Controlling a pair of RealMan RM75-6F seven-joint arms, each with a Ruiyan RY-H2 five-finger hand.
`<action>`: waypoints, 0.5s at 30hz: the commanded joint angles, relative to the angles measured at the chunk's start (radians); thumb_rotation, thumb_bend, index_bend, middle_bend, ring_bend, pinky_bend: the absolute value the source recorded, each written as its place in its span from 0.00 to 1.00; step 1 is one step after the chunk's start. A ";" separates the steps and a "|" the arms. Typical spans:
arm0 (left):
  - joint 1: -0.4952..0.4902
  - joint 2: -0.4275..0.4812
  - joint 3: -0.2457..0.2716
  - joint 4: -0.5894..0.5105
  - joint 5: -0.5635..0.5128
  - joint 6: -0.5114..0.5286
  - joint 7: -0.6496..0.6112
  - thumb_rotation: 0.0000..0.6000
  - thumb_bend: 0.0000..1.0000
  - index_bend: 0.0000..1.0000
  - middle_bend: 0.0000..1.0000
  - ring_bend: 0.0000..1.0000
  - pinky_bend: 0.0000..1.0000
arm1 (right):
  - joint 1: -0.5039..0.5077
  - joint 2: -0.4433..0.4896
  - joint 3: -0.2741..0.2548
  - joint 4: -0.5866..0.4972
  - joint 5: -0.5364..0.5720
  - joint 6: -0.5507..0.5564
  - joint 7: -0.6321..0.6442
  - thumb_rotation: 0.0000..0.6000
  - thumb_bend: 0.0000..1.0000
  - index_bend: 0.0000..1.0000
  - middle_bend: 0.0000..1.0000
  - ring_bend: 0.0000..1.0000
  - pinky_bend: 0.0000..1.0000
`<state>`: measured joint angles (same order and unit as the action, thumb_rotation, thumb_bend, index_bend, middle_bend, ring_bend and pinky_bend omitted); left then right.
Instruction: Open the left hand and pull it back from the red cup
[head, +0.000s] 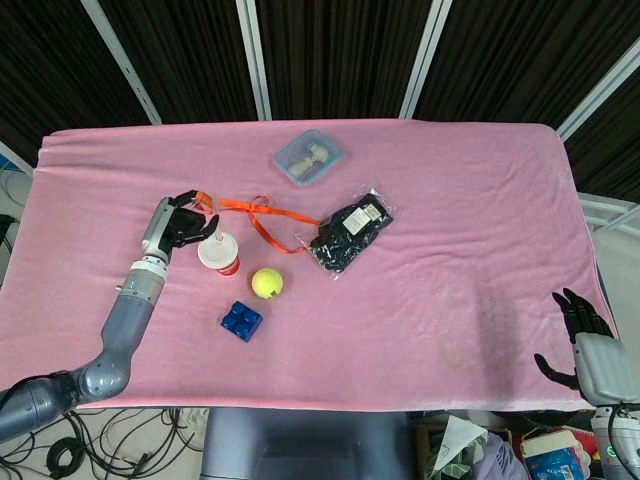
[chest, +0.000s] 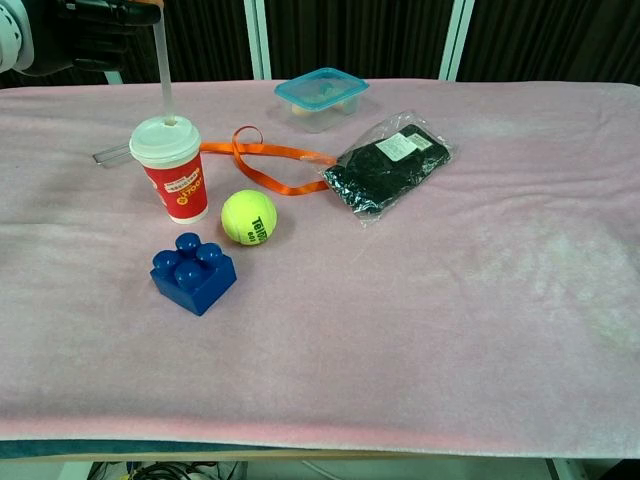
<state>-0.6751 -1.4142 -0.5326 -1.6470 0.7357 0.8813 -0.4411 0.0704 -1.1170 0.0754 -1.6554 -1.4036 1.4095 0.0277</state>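
Observation:
A red cup (head: 220, 256) with a white lid and a clear straw (chest: 162, 75) stands upright on the pink table (head: 450, 200), left of centre. In the chest view the red cup (chest: 178, 182) has nothing wrapped around it. My left hand (head: 181, 224) sits just left of it, raised to lid height, fingers curled nearly shut and holding nothing. In the chest view the left hand (chest: 70, 25) shows in the top left corner, with dark fingertips close to the straw's top. Whether they touch it is unclear. My right hand (head: 588, 342) hangs off the table's near right corner, fingers apart and empty.
A yellow tennis ball (head: 267, 283) and a blue brick (head: 241, 321) lie just in front of the cup. An orange lanyard (head: 262, 216) runs behind it toward a black packet (head: 350, 232). A blue-lidded clear box (head: 309, 156) sits farther back.

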 joint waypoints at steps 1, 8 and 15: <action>0.001 -0.001 0.001 0.000 0.002 0.001 0.000 1.00 0.40 0.60 1.00 1.00 1.00 | 0.000 0.000 0.000 0.000 0.000 -0.001 0.000 1.00 0.19 0.00 0.00 0.00 0.15; 0.004 -0.001 0.003 0.001 0.004 0.003 -0.004 1.00 0.40 0.60 1.00 1.00 1.00 | 0.000 0.001 0.000 -0.001 0.001 -0.002 0.002 1.00 0.19 0.00 0.00 0.00 0.15; 0.005 -0.001 0.002 0.004 0.008 -0.002 -0.010 1.00 0.40 0.60 1.00 1.00 1.00 | 0.001 0.001 0.001 -0.002 0.001 -0.003 0.002 1.00 0.19 0.00 0.00 0.00 0.15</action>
<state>-0.6703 -1.4151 -0.5301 -1.6432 0.7431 0.8790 -0.4509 0.0718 -1.1160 0.0761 -1.6571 -1.4025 1.4069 0.0300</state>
